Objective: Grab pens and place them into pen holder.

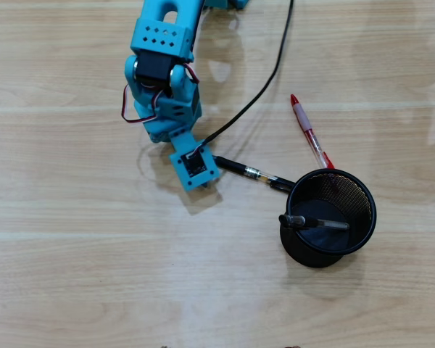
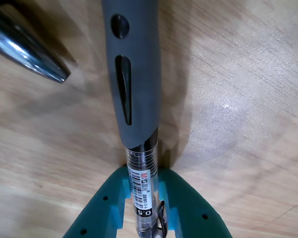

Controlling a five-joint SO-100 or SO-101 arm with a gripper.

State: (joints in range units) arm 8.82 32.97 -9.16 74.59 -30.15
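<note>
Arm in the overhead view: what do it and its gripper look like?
The arm is sky-blue printed plastic with black servos, perforated brackets, red and white wires, and a black cable trailing off. In the wrist view the gripper shows teal fingers with small holes.

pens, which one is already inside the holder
The dark grey pen lying across the inside of the black mesh pen holder. The red pen lies on the table; another sits at the tool.
</note>
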